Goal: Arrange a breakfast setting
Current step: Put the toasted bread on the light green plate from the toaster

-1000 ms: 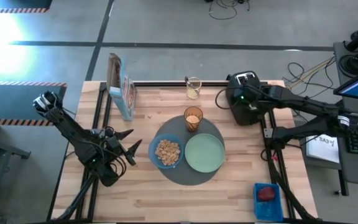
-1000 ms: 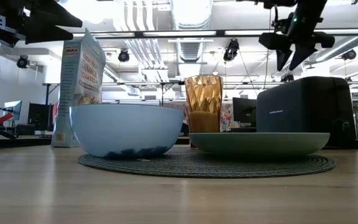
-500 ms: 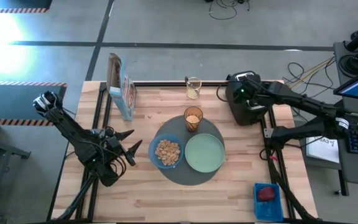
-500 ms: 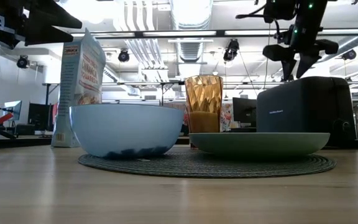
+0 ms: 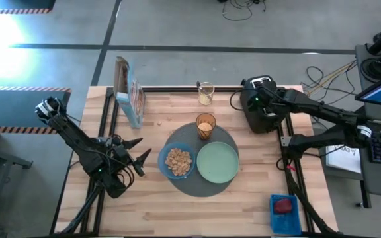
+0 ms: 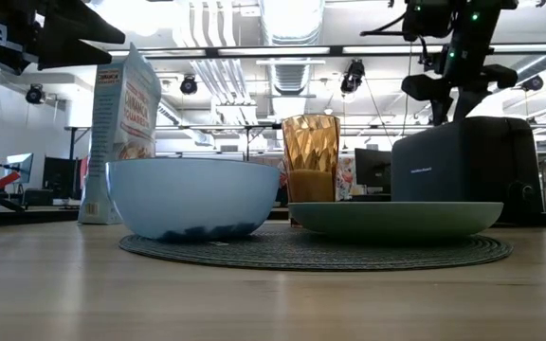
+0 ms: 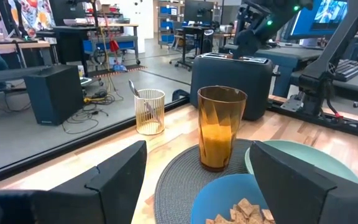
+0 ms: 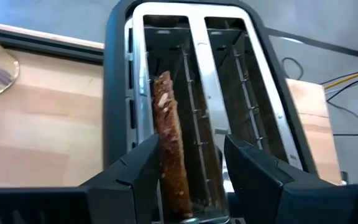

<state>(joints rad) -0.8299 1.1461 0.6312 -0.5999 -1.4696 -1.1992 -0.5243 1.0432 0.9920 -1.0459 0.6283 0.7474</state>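
Note:
A round dark-grey mat [image 5: 200,188] carries a blue bowl [image 5: 178,160] of cereal and a pale green plate [image 5: 217,162]. The glass of orange drink [image 5: 206,125] stands on the mat's far edge. A pale spoon [image 7: 132,91] stands in a wire cup [image 5: 206,93] at the far edge. My left gripper [image 5: 139,156] hangs open and level, left of the bowl. My right gripper [image 8: 190,163] is open above the black toaster [image 5: 262,109]. In the wrist view its fingers stand on either side of a toast slice [image 8: 169,146] that sticks up from one slot.
A blue cereal box [image 5: 129,96] stands upright at the far left of the table. A blue tray [image 5: 284,213] with a red thing in it sits at the near right corner. Bare wood lies along the near edge in front of the mat.
My right gripper has come down toward the toaster's top, and its fingers now hang just above the slots. The gap between its fingers looks the same.

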